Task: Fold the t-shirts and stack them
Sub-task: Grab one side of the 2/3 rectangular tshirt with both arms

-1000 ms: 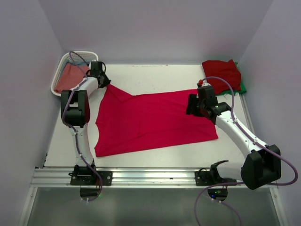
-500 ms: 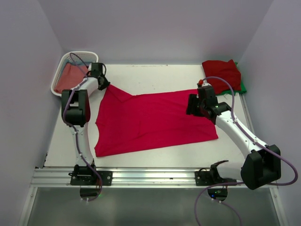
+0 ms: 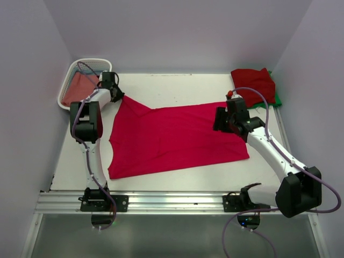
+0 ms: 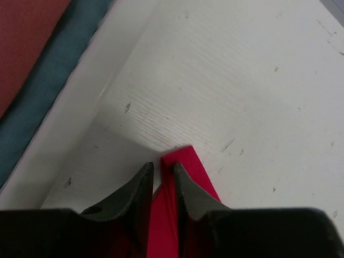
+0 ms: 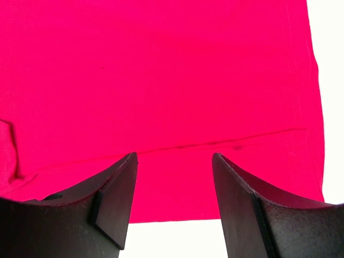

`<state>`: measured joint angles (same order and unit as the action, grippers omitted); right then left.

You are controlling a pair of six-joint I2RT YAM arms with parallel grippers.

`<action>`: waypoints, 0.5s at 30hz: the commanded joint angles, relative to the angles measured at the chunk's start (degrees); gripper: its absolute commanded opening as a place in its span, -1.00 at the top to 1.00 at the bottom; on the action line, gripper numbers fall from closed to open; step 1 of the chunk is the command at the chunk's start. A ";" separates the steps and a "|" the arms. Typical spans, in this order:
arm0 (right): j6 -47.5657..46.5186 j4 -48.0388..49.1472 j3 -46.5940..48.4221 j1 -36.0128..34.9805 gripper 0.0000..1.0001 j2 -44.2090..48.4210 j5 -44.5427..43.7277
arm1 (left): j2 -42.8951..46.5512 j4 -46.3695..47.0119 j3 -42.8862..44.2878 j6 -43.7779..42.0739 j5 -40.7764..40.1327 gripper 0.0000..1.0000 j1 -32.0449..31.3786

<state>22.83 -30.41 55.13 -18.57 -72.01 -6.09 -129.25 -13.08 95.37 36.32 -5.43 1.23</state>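
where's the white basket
In the top view the white basket sits by the far left corner of the table, beside the left gripper, holding a dusty-red shirt.

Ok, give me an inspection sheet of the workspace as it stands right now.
surface: white table, lightly scuffed.
job's things: crimson t-shirt lying flat mid-table, folded in half lengthwise; dark red t-shirt folded on a green t-shirt, far right corner; dusty-red t-shirt in the white basket, blue t-shirt edging it.
clutter: nothing seen.
end effectors: left end effector narrowly astride the crimson t-shirt's far-left corner, grip unclear; right end effector open over its right side.
cables: purple cables along both arms, the left looping over the basket.
surroundings: plain pale walls; metal rail at the near edge.
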 commanded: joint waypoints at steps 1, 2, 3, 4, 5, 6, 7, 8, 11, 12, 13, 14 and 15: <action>-0.77 -0.52 0.50 0.37 -0.23 1.61 -0.50 | -1.45 2.00 -0.97 -0.19 2.00 0.49 1.31; -0.77 -0.52 0.59 0.37 -0.23 1.43 -0.50 | -1.27 3.14 -1.41 -0.28 2.18 0.49 1.40; -0.77 -0.61 0.59 0.37 -0.23 1.43 -0.42 | -0.92 3.67 -1.85 -0.37 2.44 0.47 1.40; -0.77 -0.70 0.59 0.37 -0.23 1.43 -0.50 | -0.57 4.37 -2.55 -0.37 3.23 0.46 1.31; -0.86 -0.70 0.59 0.37 -0.23 1.43 -0.50 | -0.48 4.82 -2.56 -0.46 3.58 0.46 1.40; -0.86 -0.61 0.50 0.37 -0.23 1.34 -0.33 | -0.56 5.08 -2.56 -0.54 3.76 0.46 1.31; -0.86 -0.70 0.59 0.37 -0.23 1.26 -0.33 | -0.74 5.34 -2.56 -0.54 4.37 0.45 1.40; -0.86 -0.61 0.59 0.37 -0.23 1.26 -0.33 | -0.83 5.17 -2.30 -0.54 4.38 0.45 1.40; -0.94 -0.70 0.68 0.37 -0.23 1.34 -0.33 | -1.88 4.64 -1.59 -0.54 4.46 0.49 1.31; -0.86 -0.70 0.68 0.37 -0.23 1.34 -0.33 | -2.06 4.38 -1.42 -0.63 4.55 0.52 1.40; -0.86 -0.70 0.68 0.37 -0.23 1.43 -0.33 | -2.67 4.29 -1.24 -0.72 4.64 0.57 1.40; -0.86 -0.61 0.68 0.37 -0.22 1.34 -0.42 | -2.85 4.12 -1.07 -0.72 4.64 0.63 1.40; -0.86 -0.70 0.59 0.37 -0.23 1.34 -0.33 | -2.94 4.29 -1.07 -0.81 4.81 0.86 1.40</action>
<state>22.83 -30.74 55.13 -18.33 -71.92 -6.09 -129.67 -8.54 94.02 36.45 -1.41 1.85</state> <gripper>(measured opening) 0.614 0.139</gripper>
